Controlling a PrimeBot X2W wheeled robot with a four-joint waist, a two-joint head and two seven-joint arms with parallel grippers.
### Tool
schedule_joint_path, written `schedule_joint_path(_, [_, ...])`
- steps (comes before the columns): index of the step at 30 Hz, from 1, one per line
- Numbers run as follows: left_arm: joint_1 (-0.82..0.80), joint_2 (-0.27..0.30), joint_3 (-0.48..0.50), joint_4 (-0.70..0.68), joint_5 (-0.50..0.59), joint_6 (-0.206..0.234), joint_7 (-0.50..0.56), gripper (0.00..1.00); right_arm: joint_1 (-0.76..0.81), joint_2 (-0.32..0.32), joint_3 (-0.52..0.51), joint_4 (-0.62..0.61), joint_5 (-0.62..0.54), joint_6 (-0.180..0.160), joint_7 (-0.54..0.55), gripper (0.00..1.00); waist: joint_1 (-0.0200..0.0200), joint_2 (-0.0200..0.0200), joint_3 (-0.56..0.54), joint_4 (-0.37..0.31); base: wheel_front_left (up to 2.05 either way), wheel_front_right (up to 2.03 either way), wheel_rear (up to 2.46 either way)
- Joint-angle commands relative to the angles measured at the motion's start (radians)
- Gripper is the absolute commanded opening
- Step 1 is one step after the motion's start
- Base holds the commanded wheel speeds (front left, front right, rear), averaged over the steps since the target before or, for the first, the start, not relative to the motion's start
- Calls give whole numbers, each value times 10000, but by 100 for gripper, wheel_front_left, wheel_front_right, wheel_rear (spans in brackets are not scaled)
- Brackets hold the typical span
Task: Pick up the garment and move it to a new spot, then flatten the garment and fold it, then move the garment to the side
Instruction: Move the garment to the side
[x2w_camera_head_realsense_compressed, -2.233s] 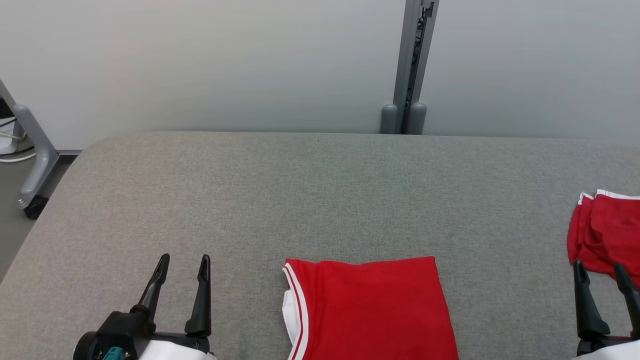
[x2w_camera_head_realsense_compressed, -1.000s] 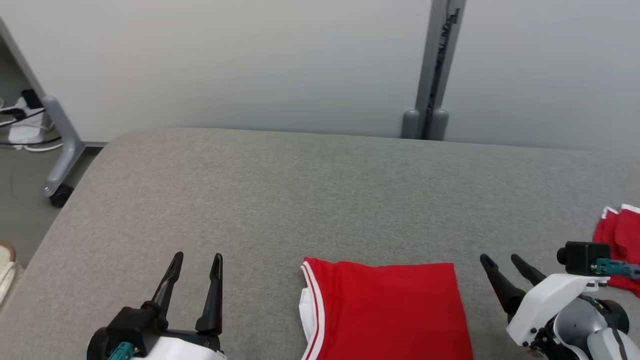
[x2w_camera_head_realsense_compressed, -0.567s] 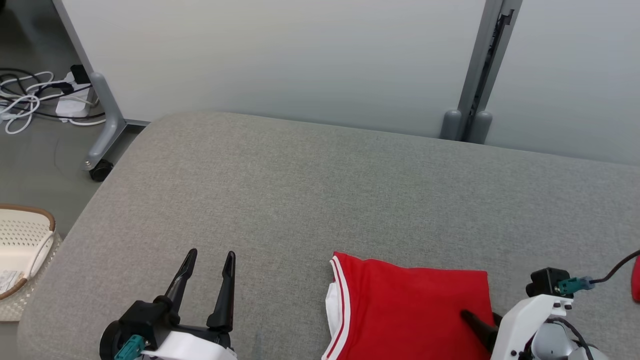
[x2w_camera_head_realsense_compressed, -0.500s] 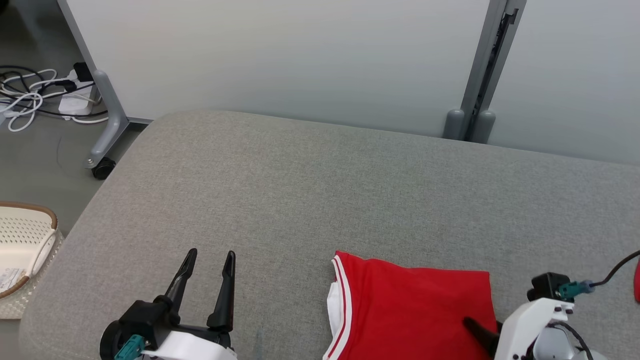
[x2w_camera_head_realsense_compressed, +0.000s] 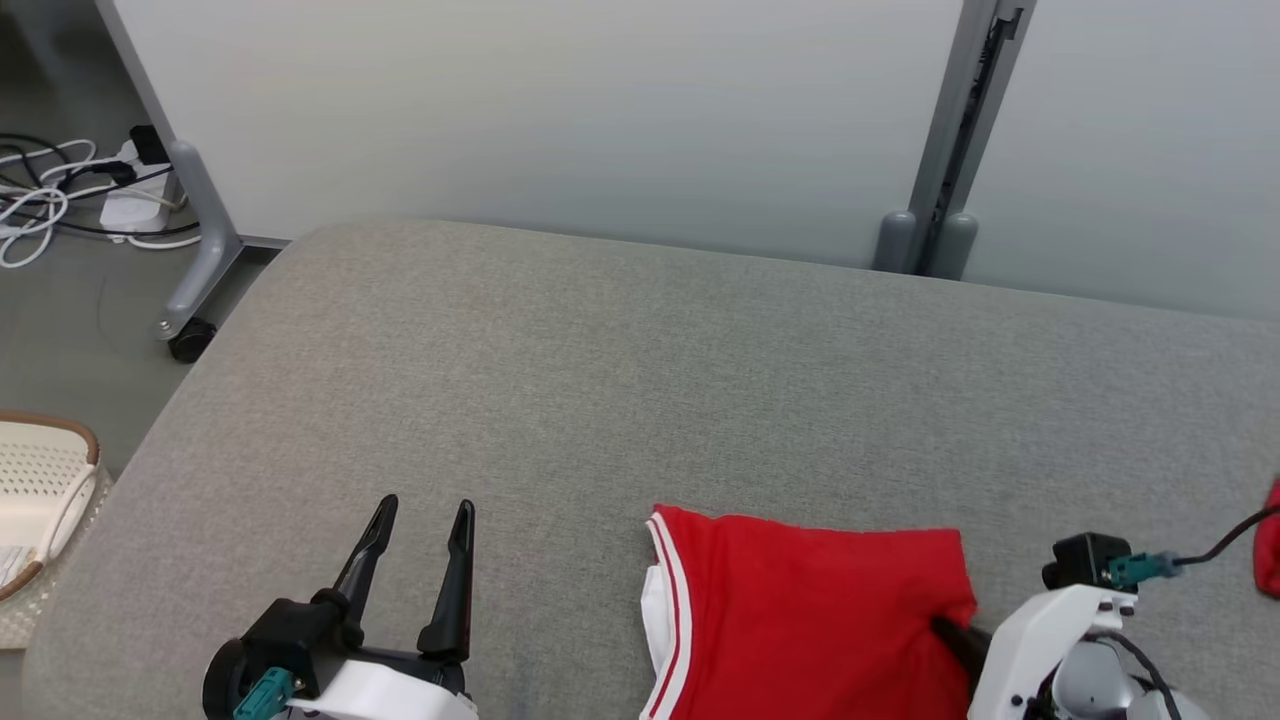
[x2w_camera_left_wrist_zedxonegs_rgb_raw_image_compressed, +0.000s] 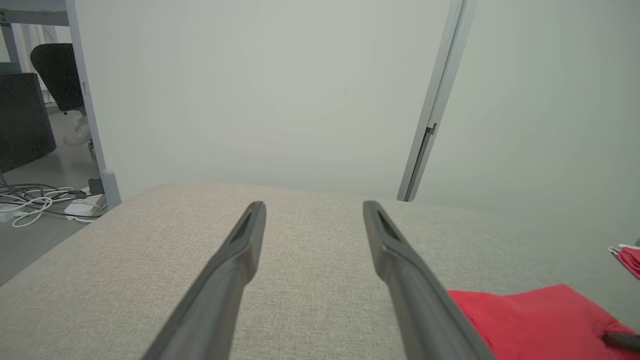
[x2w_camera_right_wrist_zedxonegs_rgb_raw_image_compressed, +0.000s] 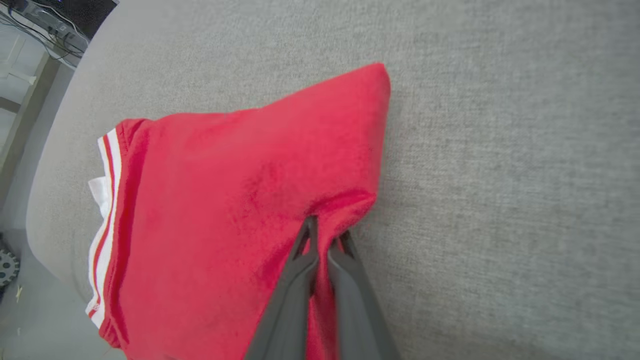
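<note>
The right gripper (x2w_camera_right_wrist_zedxonegs_rgb_raw_image_compressed: 324, 232), having swung in from four o'clock, is clamping shut on the three-o'clock edge of the folded red garment (x2w_camera_head_realsense_compressed: 800, 620) lying at six o'clock on the grey table (x2w_camera_head_realsense_compressed: 600, 380), the left gripper (x2w_camera_head_realsense_compressed: 424, 512) is idling agape at seven, so seemingly only the sideways move is remaining.
</note>
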Motion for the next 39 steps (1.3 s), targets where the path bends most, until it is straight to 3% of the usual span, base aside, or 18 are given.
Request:
schedule_joint_path(1, [-155, 35, 43, -36, 54, 8, -38, 100, -132, -114, 52, -140, 83, 2, -172, 0, 0, 0, -11, -112, 0, 0, 0])
schedule_joint_path(7, [-190, 32, -184, -106, -28, -81, -38, 100, -135, -434, 153, -656, 175, 2, -696, 0, 0, 0, -63, -814, 0, 0, 0])
schedule_joint_path(29, [-559, 38, -1326, 2, -198, 14, -38, 100, 78, -1127, 334, -1638, 649, 2, -1315, 0, 0, 0, 137, -4617, 0, 0, 0])
schedule_joint_path(35, [-789, 38, -1448, -76, -165, 149, -26, 100, -498, -1620, 1093, -1712, 739, 2, -1902, 0, 0, 0, 479, -5006, 0, 0, 0])
schedule_joint_path(39, [-1069, 39, -1446, -187, 37, 208, -26, 100, -1298, -2309, 1763, -1694, 1118, 2, -2405, 0, 0, 0, 1072, -4947, 0, 0, 0])
